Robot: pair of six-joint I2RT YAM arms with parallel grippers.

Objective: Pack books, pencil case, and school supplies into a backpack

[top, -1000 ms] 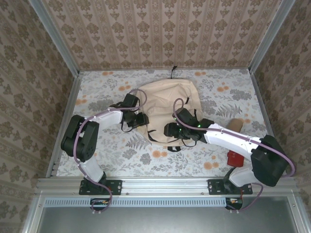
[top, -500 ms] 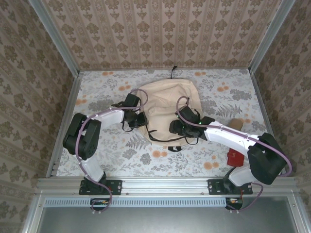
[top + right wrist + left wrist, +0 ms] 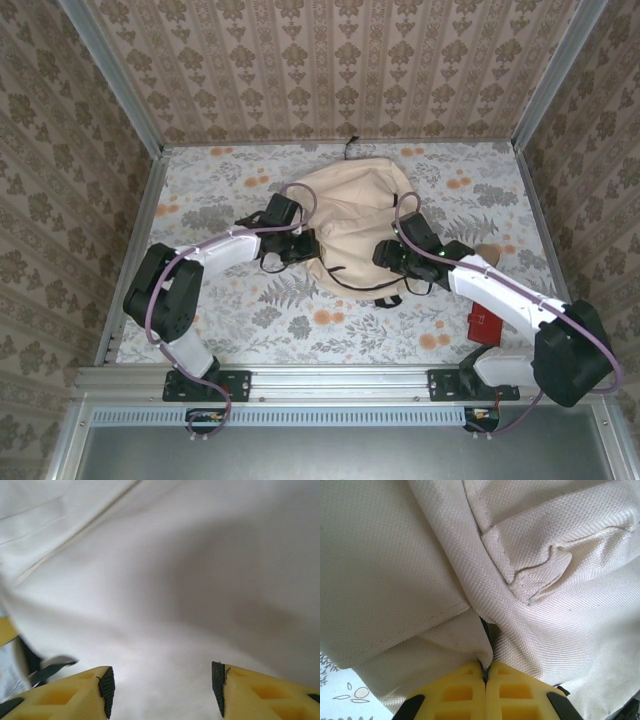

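The beige backpack (image 3: 355, 205) lies flat in the middle of the table, its small black loop (image 3: 350, 148) pointing to the back wall. My left gripper (image 3: 303, 247) is at the bag's left edge. In the left wrist view it (image 3: 485, 669) is shut on a fold of the backpack's fabric (image 3: 395, 555) beside a dark zipper edge. My right gripper (image 3: 393, 258) hovers over the bag's near right part. In the right wrist view it (image 3: 164, 690) stands open just above smooth beige cloth (image 3: 175, 580), with nothing between its fingers. The books are out of view.
A small flat red square thing (image 3: 485, 323) lies near the right arm's base. A small brown object (image 3: 488, 254) sits by the right forearm. Metal rails and patterned walls close in the table on three sides.
The left gripper has shut on the backpack's fabric. Both grippers have shifted to the right, and the backpack has slid to the right with them.
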